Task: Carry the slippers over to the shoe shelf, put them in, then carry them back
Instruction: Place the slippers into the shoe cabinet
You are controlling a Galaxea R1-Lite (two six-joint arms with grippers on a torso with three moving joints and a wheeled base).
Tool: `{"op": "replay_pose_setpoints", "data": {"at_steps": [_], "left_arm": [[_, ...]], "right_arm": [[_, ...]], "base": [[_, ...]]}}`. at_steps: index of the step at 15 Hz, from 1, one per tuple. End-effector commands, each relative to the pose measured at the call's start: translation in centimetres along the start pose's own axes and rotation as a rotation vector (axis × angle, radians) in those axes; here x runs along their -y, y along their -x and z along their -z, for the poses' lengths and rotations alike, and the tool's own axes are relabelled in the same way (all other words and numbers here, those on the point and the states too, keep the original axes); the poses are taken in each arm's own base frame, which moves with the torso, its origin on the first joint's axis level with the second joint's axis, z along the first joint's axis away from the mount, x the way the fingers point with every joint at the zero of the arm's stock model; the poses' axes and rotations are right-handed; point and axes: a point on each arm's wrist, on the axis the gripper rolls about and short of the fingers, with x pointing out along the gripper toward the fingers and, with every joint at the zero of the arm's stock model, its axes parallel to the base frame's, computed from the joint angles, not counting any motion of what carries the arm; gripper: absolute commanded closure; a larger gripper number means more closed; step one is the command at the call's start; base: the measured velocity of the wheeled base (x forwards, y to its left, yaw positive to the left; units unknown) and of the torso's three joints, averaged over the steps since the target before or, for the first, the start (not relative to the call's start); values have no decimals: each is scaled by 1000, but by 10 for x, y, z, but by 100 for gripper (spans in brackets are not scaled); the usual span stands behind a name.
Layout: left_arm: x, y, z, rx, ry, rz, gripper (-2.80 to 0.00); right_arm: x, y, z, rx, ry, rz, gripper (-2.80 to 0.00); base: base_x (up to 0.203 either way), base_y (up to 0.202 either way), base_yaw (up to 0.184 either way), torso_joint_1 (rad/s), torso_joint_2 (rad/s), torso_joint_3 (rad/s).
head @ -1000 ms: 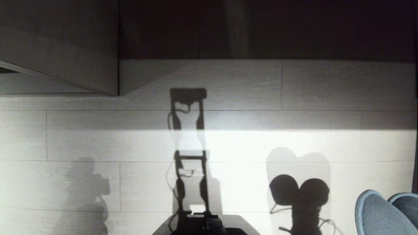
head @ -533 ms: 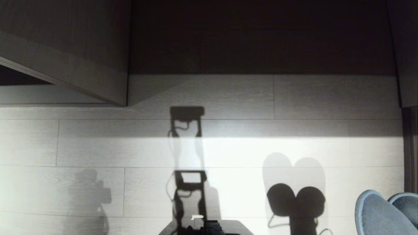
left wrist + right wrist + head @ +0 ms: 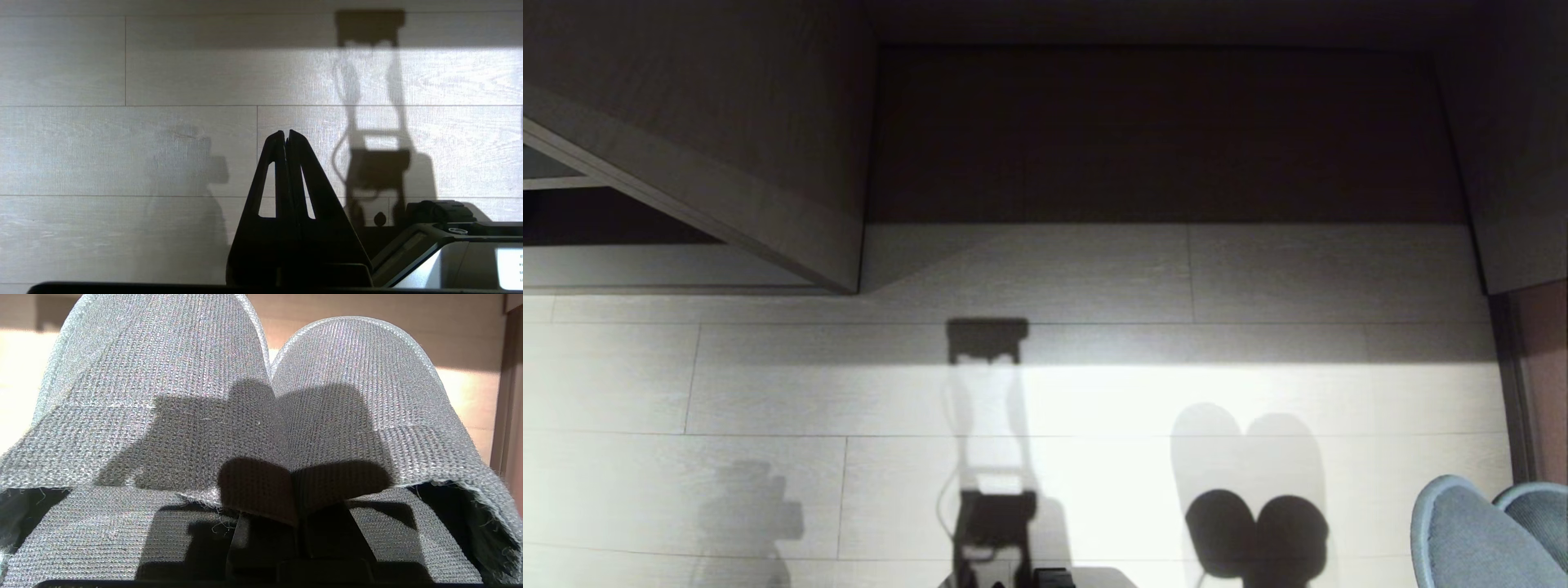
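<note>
The two grey-blue fabric slippers [image 3: 163, 396] fill the right wrist view, toes pointing away and side by side. My right gripper [image 3: 292, 522] is shut on their inner edges, pinched together where they meet. In the head view only the slippers' pale-rimmed toes [image 3: 1474, 539] show, at the bottom right corner, above the floor. The shoe shelf [image 3: 1160, 139] lies ahead as a wide dark recess, with its slanted wooden support [image 3: 703, 196] on the left. My left gripper [image 3: 284, 134] hangs shut and empty over the floor.
Pale plank floor [image 3: 1094, 392] stretches between me and the shelf, crossed by my own shadows. A wooden side panel [image 3: 1515, 163] bounds the recess on the right. The front of my base [image 3: 449, 245] shows low in the left wrist view.
My upper body has risen or leaned back: floor and shadows slid down the picture, and more of the shelf recess and its right side panel show. The slippers keep their place in the corner.
</note>
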Motion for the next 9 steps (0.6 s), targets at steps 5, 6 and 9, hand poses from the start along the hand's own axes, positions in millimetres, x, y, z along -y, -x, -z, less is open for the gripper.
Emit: {"op": "replay_pose_setpoints", "data": {"at_steps": [5,6,9], "left_arm": [[0,0,0,-1,0,0,0],[0,0,0,-1,0,0,0],[0,0,0,-1,0,0,0]], "right_arm": [[0,0,0,-3,0,-2,0],[0,0,0,-3,0,0,0],[0,0,0,-5,0,-1,0]], "base": [[0,0,0,4,5,203],[0,0,0,-2,0,198],[0,0,0,-1,3,205]]}}
